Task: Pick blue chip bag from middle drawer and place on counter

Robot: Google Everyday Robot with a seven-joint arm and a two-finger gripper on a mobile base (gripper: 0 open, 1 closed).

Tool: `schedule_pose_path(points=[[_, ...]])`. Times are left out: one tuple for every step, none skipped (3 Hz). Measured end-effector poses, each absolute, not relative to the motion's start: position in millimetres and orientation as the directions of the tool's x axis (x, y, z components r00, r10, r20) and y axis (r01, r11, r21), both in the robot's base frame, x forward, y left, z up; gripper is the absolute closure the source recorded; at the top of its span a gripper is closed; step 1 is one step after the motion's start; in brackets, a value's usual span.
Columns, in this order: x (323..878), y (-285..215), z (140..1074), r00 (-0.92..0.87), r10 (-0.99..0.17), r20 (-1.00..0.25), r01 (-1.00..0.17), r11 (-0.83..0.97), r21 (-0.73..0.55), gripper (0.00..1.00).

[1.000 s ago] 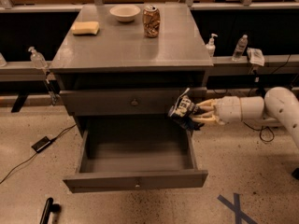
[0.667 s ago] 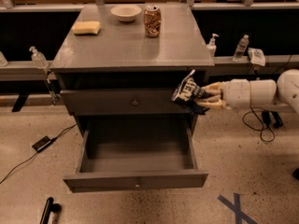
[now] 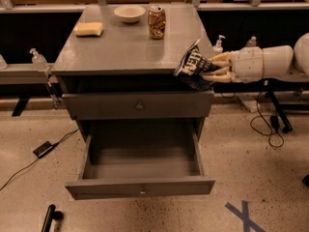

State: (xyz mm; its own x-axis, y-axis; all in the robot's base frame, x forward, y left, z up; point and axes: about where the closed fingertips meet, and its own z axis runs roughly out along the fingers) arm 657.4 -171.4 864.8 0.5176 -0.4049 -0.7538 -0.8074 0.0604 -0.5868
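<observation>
My gripper [image 3: 208, 69] comes in from the right and is shut on the blue chip bag [image 3: 191, 64], a dark navy foil bag with white lettering. It holds the bag in the air at the front right corner of the counter [image 3: 125, 45], level with the counter's edge. The middle drawer [image 3: 140, 170] is pulled wide open and nothing shows inside it. The upper drawer [image 3: 138, 105] is shut.
On the counter stand a tan soda can [image 3: 156, 22], a white bowl [image 3: 129, 13] and a yellow sponge [image 3: 89, 29] toward the back. Small bottles [image 3: 37, 60] stand on the side ledges. Cables [image 3: 268, 124] lie on the floor at the right.
My gripper has lifted the chip bag from beside the upper drawer front to the counter's front right corner.
</observation>
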Motion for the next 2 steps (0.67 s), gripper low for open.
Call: schedule_pose_path(points=[[678.0, -166.7, 887.2, 0.532, -0.415, -0.738, -0.786, 0.081, -0.612, 1.0], [704.2, -165.8, 906.8, 0.522, -0.437, -0.733, -0.743, 0.19, -0.642, 1.0]])
